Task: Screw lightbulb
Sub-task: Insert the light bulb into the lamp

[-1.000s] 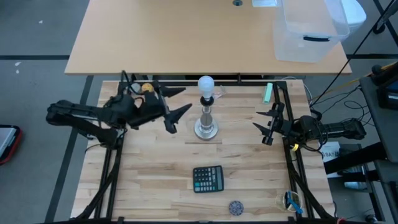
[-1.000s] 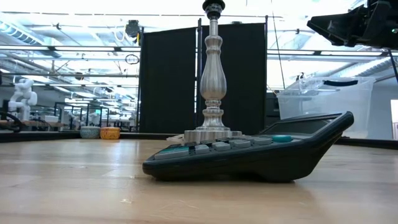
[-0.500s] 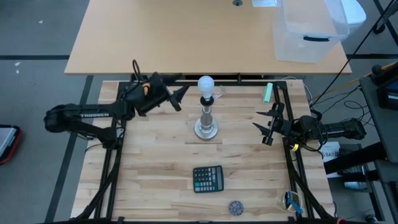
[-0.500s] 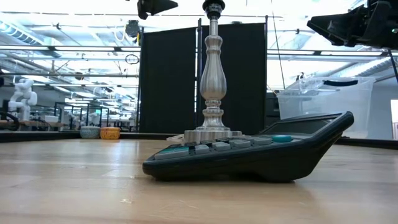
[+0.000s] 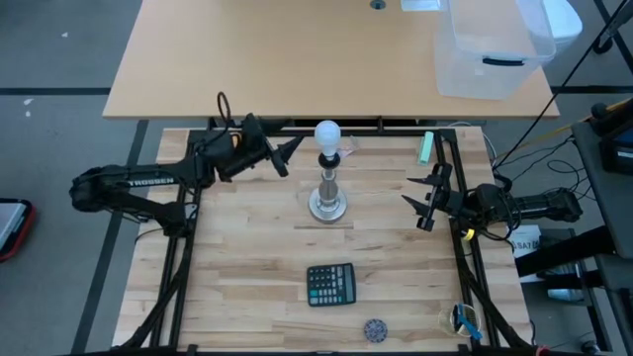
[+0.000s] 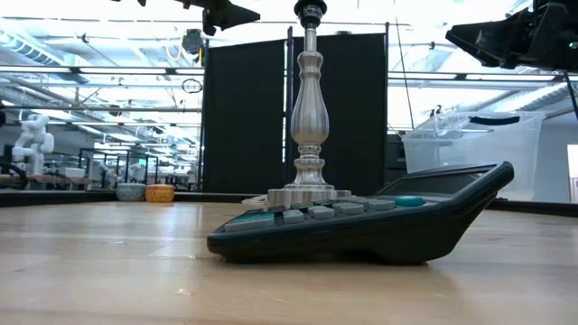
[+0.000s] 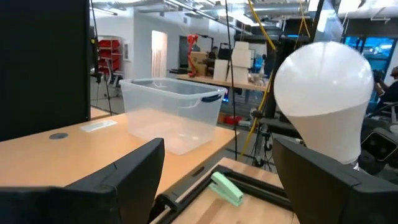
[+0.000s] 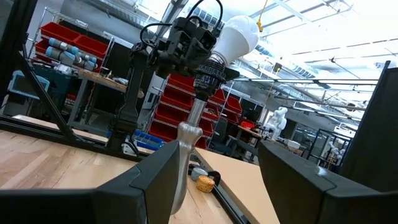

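The white lightbulb sits base-down in the dark socket on top of the silver stand, which rests on its round base mid-table. My left gripper hovers open just left of the bulb, level with it and not touching. In the left wrist view the bulb shows ahead, over one finger rather than between the two. My right gripper waits open at the table's right side, with nothing between its fingers. It looks across at the bulb and the stand.
A dark calculator lies near the front and a small round object at the front edge. A green item lies far right, and an orange pot behind the left arm. A clear bin stands on the far table.
My left gripper has swung toward the table's far edge and toward the bulb, sinking and rolling a little. It now points at the bulb from the left. Its fingers stay open. The bulb and stand have not moved.
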